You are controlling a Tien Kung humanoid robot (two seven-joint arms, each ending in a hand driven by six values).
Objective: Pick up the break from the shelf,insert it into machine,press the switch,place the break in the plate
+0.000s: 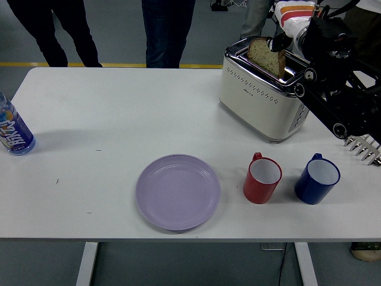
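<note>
Right robot hand (284,37) above toaster (263,98), fingers pinching bread slice (266,55) half-sunk in slot.

One toaster (262,95), one bread slice (266,55), one plate (178,191), two mugs: red (262,178), blue (317,179); one bottle (13,130).

White worktop (119,107). Lilac plate (178,191), lower centre. Red mug (262,178) and dark blue mug (317,179), both white inside, lower right. Cream toaster (264,98) with chrome top, upper right; brown speckled bread (266,55). Blue bottle (13,131), left edge. Black arm (342,83), right.
</note>
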